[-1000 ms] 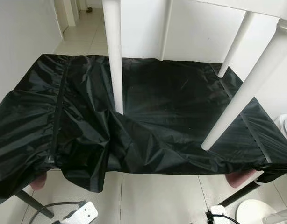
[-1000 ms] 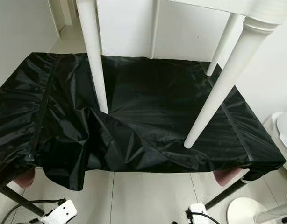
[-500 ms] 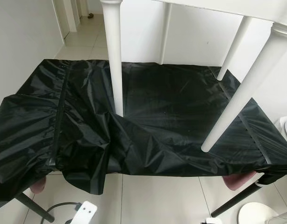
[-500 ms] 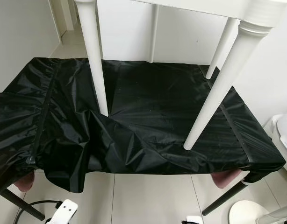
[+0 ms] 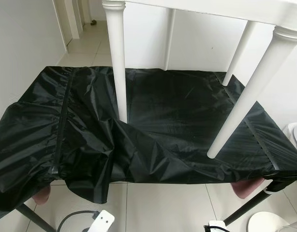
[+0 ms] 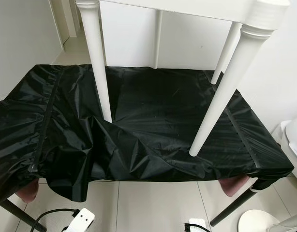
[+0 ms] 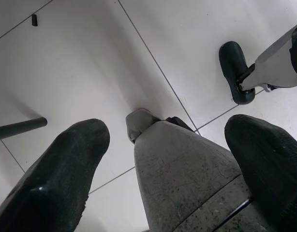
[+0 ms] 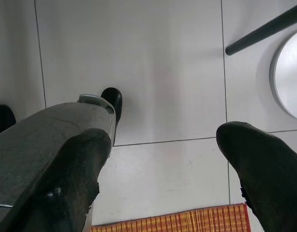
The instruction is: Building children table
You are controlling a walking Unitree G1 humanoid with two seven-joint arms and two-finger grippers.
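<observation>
**White children's table standing on black sheet**

White children's table (image 5: 226, 7) stands on the black plastic sheet (image 5: 177, 125). Four turned legs counted: two near legs (image 5: 118, 63) (image 5: 250, 94), two far legs (image 5: 169, 38) (image 5: 239, 53). The sheet covers a low surface on dark metal legs (image 6: 233, 208) and hangs crumpled beside the near left leg. White tile floor (image 6: 153, 203) below the sheet.

Left gripper (image 7: 163, 154) hangs over the floor, fingers spread apart, holding nothing. Right gripper (image 8: 163, 164) likewise, fingers parted, with a striped mat (image 8: 177, 221) beneath.
</observation>
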